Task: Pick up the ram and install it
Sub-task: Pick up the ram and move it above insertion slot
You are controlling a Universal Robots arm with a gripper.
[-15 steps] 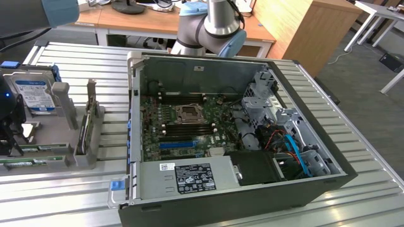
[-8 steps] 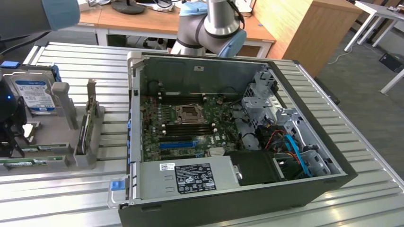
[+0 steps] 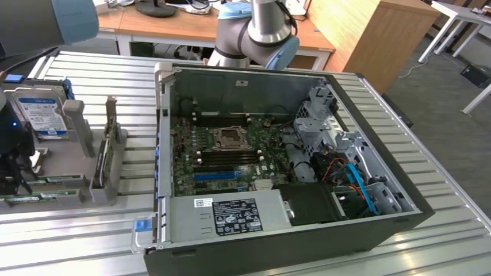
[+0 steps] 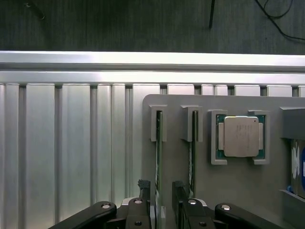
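Note:
In the wrist view two rams stand edge-on in the slots of a grey holder plate [image 4: 224, 191]. My gripper [image 4: 161, 198] is open and low over the plate. Its dark fingertips [image 4: 144, 191] stand either side of one ram [image 4: 158, 143], with small gaps showing on both sides. The second ram [image 4: 193, 143] sits in the neighbouring slot, just outside the other finger. In the exterior view the gripper [image 3: 14, 172] hangs at the far left over the holder, where green ram edges [image 3: 34, 198] show.
A CPU [image 4: 238, 137] rests in its own pocket on the plate beside the rams. A blue-labelled hard drive [image 3: 42, 115] stands on the holder. The open PC case [image 3: 368, 86] with its motherboard [image 3: 230, 149] lies in the middle of the ribbed metal table [image 3: 92, 241].

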